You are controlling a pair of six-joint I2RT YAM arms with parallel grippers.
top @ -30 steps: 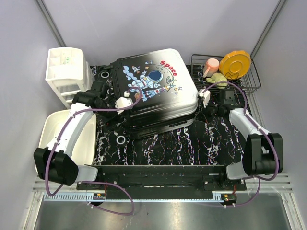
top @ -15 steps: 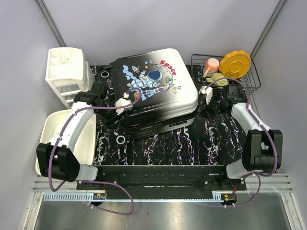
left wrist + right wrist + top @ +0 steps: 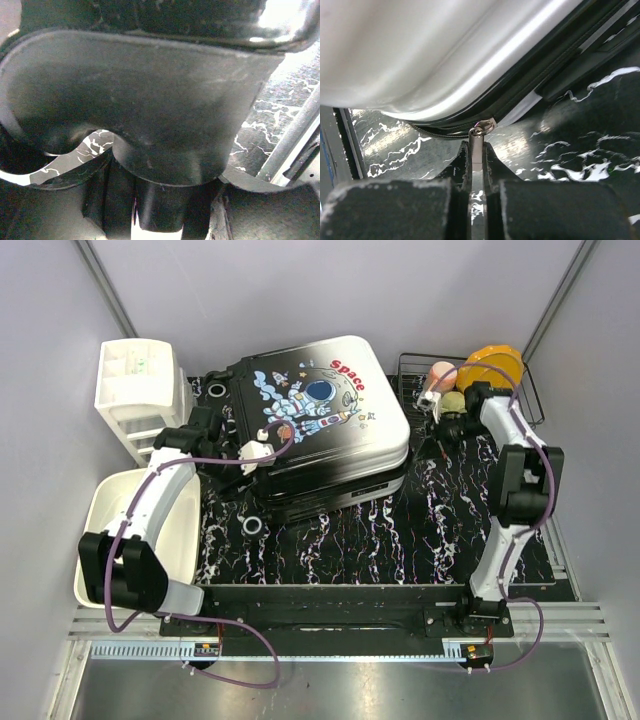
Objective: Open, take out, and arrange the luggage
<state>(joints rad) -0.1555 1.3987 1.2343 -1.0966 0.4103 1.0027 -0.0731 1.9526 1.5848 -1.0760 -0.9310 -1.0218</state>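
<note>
The luggage [image 3: 320,425] is laid print-up, with a black marbled mat [image 3: 400,530] spread beneath it. Its zipper pull [image 3: 481,136] is pinched between the pressed-together fingers of the right gripper [image 3: 476,150], which has been carried since a second ago from the luggage's right side towards its far right corner. The left gripper [image 3: 248,462] is set against the luggage's near left edge, gripping a black part of it.

Left arm [image 3: 160,495] reaches forward and bends right at the wrist, with the left gripper [image 3: 256,451] pointing right; its jaws stand about half open. Right arm [image 3: 521,480] stretches far forward, wrist turned left, right gripper [image 3: 476,152] pinched tight on a zip pull [image 3: 477,140].
</note>
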